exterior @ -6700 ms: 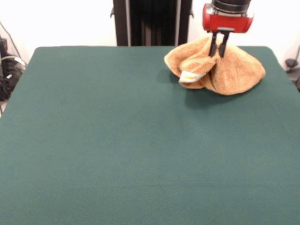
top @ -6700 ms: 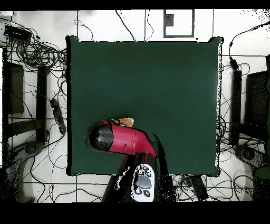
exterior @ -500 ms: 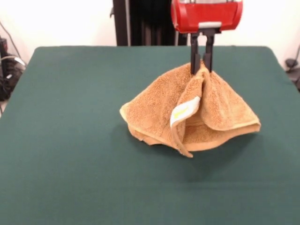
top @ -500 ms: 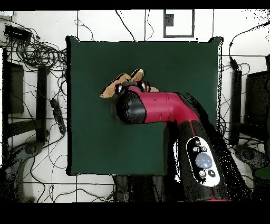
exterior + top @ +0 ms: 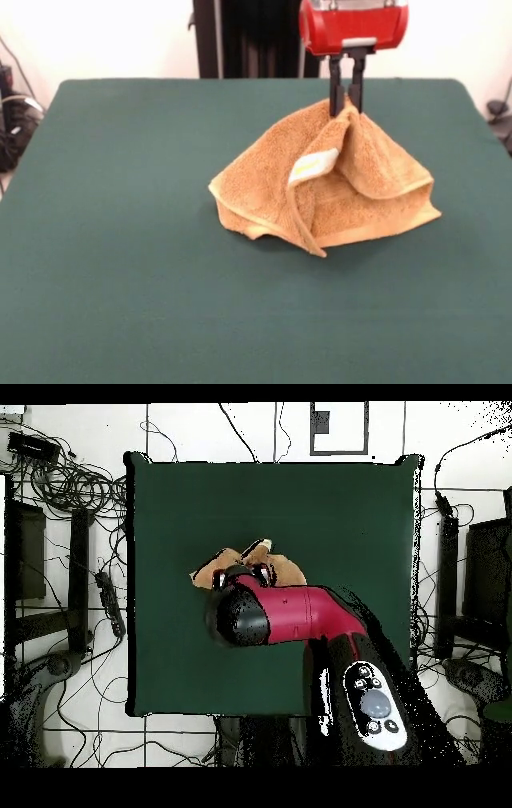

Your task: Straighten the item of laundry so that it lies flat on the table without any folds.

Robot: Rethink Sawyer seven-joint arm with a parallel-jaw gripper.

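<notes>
We see the gripper (image 5: 347,102) w/ its jaws pinching the top of the towel (image 5: 328,188), which hangs like a tent. Its lower edges rest on the worktop (image 5: 120,240), approx. centre-right in the front view, and the white tag (image 5: 314,165) faces us.

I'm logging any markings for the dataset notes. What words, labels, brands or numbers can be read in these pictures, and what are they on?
No text can be read.
White tag on the towel: a yellowish mark, too blurred to read.
Robot arm's panel, overhead view: buttons only, with no legible lettering.
Gripper: no visible marking.
</notes>
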